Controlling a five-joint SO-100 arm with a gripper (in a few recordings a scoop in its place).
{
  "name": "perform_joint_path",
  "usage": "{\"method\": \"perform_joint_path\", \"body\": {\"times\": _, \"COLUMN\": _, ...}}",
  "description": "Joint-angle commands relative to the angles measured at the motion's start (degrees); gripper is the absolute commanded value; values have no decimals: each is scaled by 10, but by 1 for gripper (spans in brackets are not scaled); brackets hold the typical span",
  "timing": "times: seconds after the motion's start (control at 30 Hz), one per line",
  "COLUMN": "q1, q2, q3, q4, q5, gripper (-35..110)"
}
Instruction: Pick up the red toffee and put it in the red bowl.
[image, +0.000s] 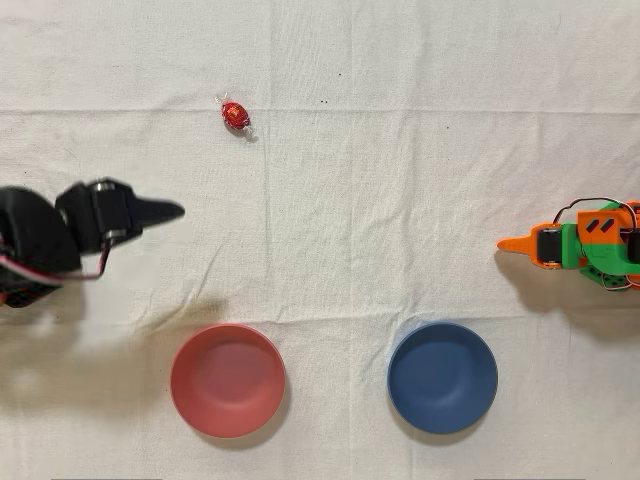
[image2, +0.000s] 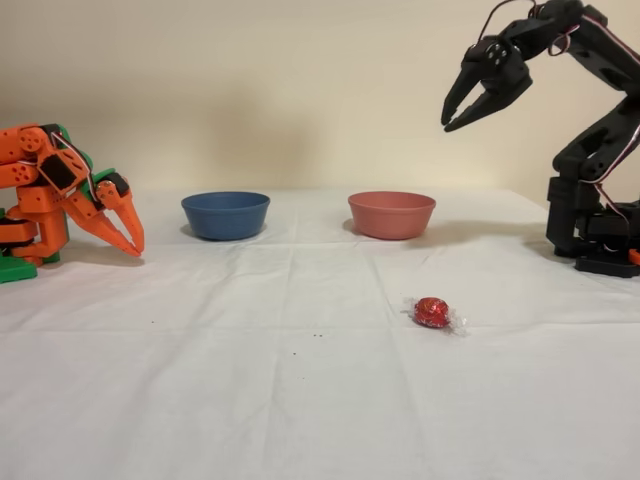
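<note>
Black arm's end effector (image2: 452, 112) is raised high above the counter (image2: 300, 400) in the fixed view, pointing down and to the left, fingers shut with nothing between them. In the overhead view the end effector (image: 170, 211) sits at the left, tip pointing right, above bare cloth. Red toffee (image: 235, 115) lies on the white cloth up and right of that tip in the overhead view, well apart from it; in the fixed view the red toffee (image2: 432, 312) sits in the foreground, below the raised fingers and nearer the camera than the bowls, clear wrapper ends sticking out. Red bowl (image: 227, 380) is upright with nothing inside, low in the overhead view, below the end effector; the blue bowl (image: 442, 377) is to its right, also with nothing inside. In the fixed view the order flips: red bowl (image2: 391, 214) right, blue bowl (image2: 225, 214) left, both near the far counter edge. Toffee is well apart from both bowls. Orange arm (image2: 60, 195) idle at the left of the fixed view, tips down at the cloth.
</note>
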Motion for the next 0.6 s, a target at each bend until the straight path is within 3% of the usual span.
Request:
{"method": "perform_joint_path", "body": {"times": 0.0, "q1": -95, "q2": -36, "q3": -71, "q4": 5, "q5": 11, "gripper": 0}}
{"method": "perform_joint_path", "body": {"times": 0.43, "q1": -176, "q2": -222, "q3": -177, "q4": -31, "q5": 90, "gripper": 0}}
{"method": "perform_joint_path", "body": {"times": 0.57, "q1": -187, "q2": -262, "q3": -193, "q4": -19, "q5": 3, "gripper": 0}}
